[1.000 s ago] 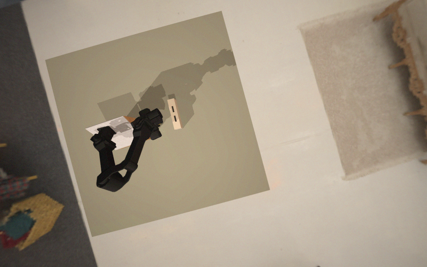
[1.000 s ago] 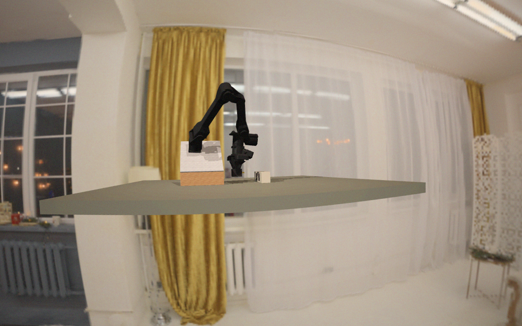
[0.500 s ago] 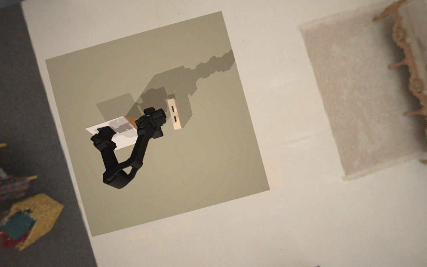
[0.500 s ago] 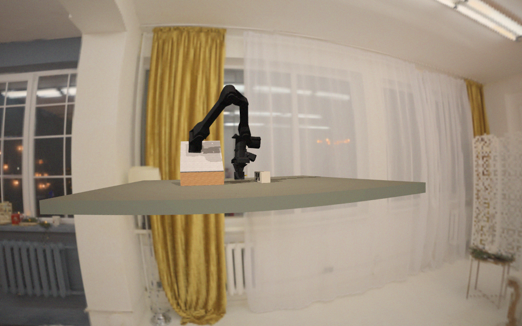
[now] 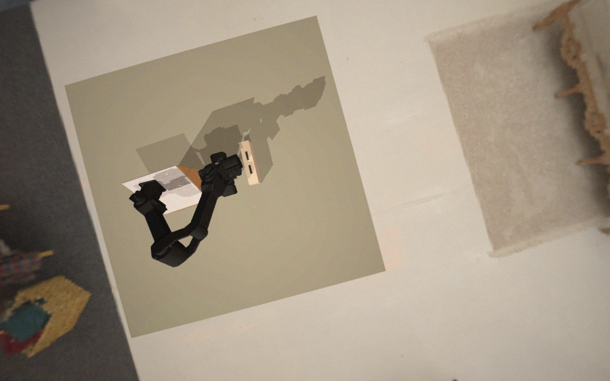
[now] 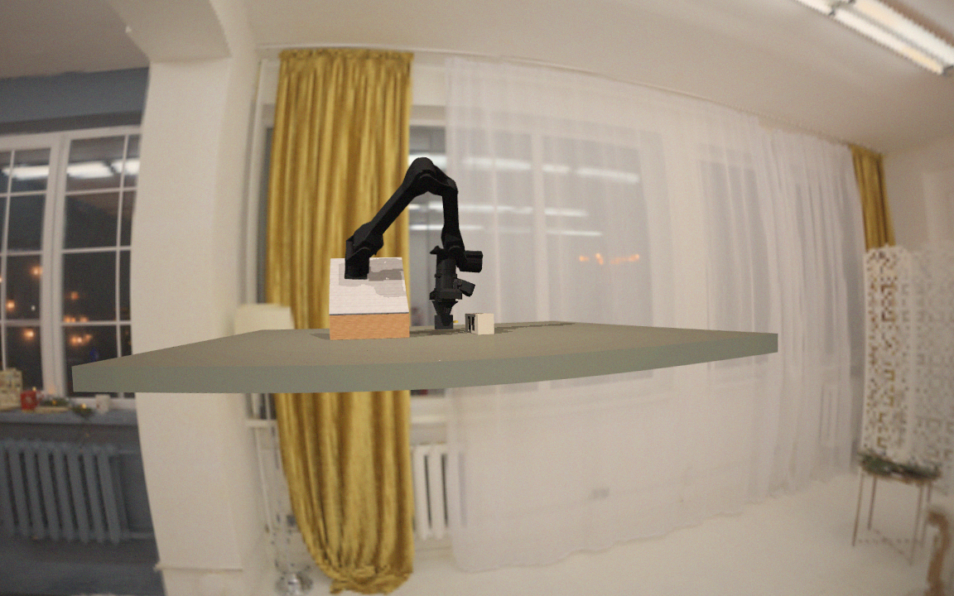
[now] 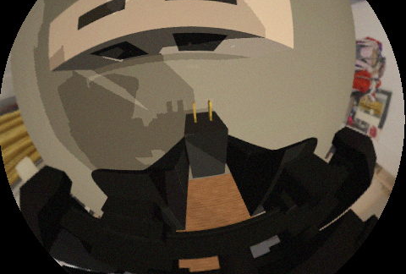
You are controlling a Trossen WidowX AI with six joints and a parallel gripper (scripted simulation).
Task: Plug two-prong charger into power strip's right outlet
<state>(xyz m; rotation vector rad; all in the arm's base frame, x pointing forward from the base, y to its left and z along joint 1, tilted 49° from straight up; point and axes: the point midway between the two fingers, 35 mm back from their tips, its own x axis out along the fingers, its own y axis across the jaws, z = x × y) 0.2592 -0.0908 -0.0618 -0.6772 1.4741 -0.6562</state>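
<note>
The black charger [image 6: 443, 323] [image 7: 206, 151] is clamped between the fingers of my gripper [image 6: 443, 312] [image 7: 203, 138], held low over the table. Its two gold prongs [image 7: 210, 111] point forward at the strip. The cream power strip [image 5: 254, 177] [image 6: 485, 324] [image 7: 144, 17] stands in front of them, with two dark openings in its near face. In the wrist view, the prongs are roughly in line with the right opening [image 7: 200, 41], with a strip of table showing between. The left opening [image 7: 120, 50] is off to the left. In the top view the arm hides the charger.
A wooden box with a white top [image 5: 186, 197] [image 6: 369, 326] [image 7: 216, 202] stands behind the gripper, beneath the arm's base. The green-grey table [image 5: 288, 236] [image 6: 614, 349] extends around the strip. Shadows of the arm fall across the table and part of the strip.
</note>
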